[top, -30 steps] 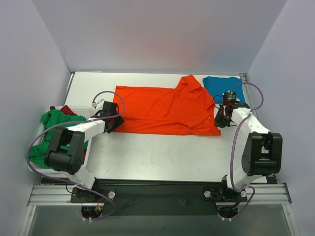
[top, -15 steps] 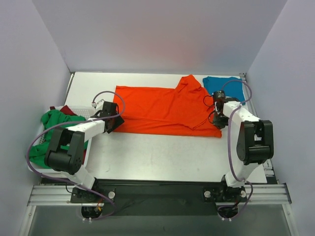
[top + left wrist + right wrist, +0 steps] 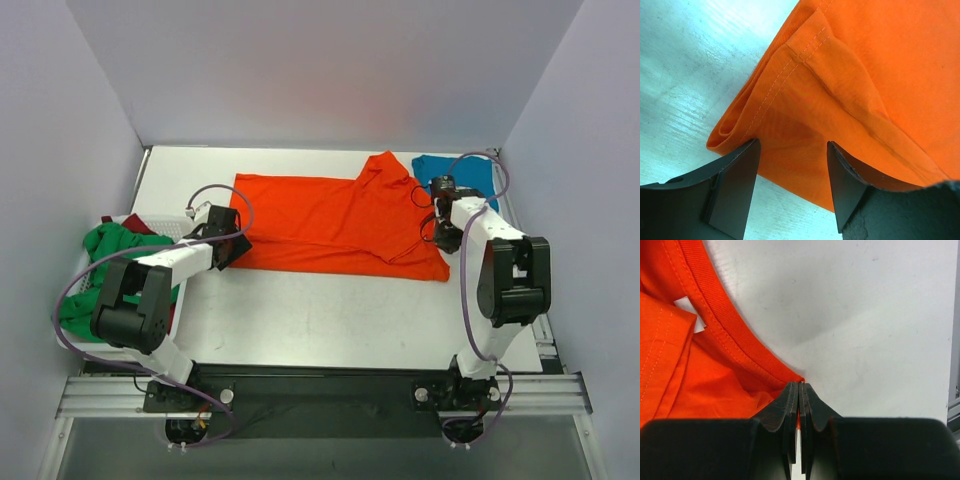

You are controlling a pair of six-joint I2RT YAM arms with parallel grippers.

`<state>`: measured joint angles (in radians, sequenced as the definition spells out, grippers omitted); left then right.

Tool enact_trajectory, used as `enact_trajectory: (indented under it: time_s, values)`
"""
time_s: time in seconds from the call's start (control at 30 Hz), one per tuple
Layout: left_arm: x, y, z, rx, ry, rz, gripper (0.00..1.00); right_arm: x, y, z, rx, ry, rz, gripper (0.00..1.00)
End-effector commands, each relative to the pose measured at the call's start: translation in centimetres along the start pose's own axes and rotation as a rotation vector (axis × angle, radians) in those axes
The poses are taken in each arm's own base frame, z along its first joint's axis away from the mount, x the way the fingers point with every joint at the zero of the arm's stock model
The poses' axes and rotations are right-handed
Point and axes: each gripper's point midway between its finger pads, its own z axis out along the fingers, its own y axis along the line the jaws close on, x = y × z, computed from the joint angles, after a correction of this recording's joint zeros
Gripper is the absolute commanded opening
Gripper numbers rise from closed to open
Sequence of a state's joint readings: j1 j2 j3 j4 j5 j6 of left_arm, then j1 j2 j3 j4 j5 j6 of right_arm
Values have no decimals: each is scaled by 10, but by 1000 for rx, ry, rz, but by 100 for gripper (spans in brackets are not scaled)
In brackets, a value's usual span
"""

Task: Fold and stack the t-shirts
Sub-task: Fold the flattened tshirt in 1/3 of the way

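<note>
**Orange shirt: right side pinched, left side lined up, not yet gripped**

- Orange shirt (image 3: pixel 330 225) lies spread across the far half of the counter (image 3: pixel 320 320), with one sleeve tipped toward the far right. It's the one being worked.
- Teal shirt (image 3: pixel 455 172) is folded at the far-right corner, which looks like the start of the stack. It's just beside the orange one, and I can't tell whether they touch.
- Green shirt (image 3: pixel 110 250) and dark red shirt (image 3: pixel 130 222) are bundled in the basket (image 3: pixel 172 228) at the left edge, waiting their turn.
- Right fingers (image 3: pixel 790 405) are pressed together with a sliver of orange cloth caught at the tips, just off the end of the collar band (image 3: pixel 725 325). My read is that this is the anchor or pull point for a fold from the neck side.
- Left fingers (image 3: pixel 735 190) are wide apart and low over the counter, straddling the doubled hem corner (image 3: pixel 790 55). Nothing is clamped. They're probably staged to close on that corner so both ends lift together.

Changes against a second ago:
- Right arm has swung inward and farther up the counter. Its elbow has tucked in and the wrist now sits by the teal shirt.
- The shirt's right edge has hardly moved.
- Left arm hasn't moved, and its fingers are just as wide apart.
- The rest of the shirt, the teal shirt and the basket are unchanged.
</note>
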<state>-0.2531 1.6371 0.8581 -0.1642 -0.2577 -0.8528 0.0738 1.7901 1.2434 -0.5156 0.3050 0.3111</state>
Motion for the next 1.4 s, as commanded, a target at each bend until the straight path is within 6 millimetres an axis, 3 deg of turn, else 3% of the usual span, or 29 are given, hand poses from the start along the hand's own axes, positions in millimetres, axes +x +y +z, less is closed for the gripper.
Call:
enact_trajectory:
  time_s: [0.0, 0.17, 0.2, 0.27, 0.33, 0.47, 0.57, 0.77, 1.07, 1.37]
  values:
    - [9, 19, 9, -65, 32, 21, 66, 16, -11, 0, 63, 49, -40, 0]
    - [7, 13, 8, -40, 32, 18, 66, 0, -2, -17, 2, -7, -5, 16]
    - [6, 11, 7, -33, 32, 19, 66, -5, -1, -25, -14, -32, 13, 27]
    - [4, 6, 6, -16, 31, 18, 66, -14, 8, -39, -61, -67, 21, 34]
    - [2, 3, 4, -1, 28, 21, 67, -18, 19, -54, -124, -92, 45, 35]
    - [-7, -8, -3, 36, 13, 18, 68, -14, 62, -76, -296, -119, 63, 36]
    - [-12, -17, -8, 69, 7, 18, 69, -5, 88, -78, -409, -101, 118, 35]
    - [-20, -26, -15, 96, 1, 18, 69, 4, 115, -59, -485, -73, 179, 34]
    - [-18, -25, -16, 97, 8, 19, 69, 13, 125, -18, -501, 0, 256, 33]
    - [-17, -24, -15, 91, 8, 23, 69, 22, 132, -7, -534, 35, 291, 41]
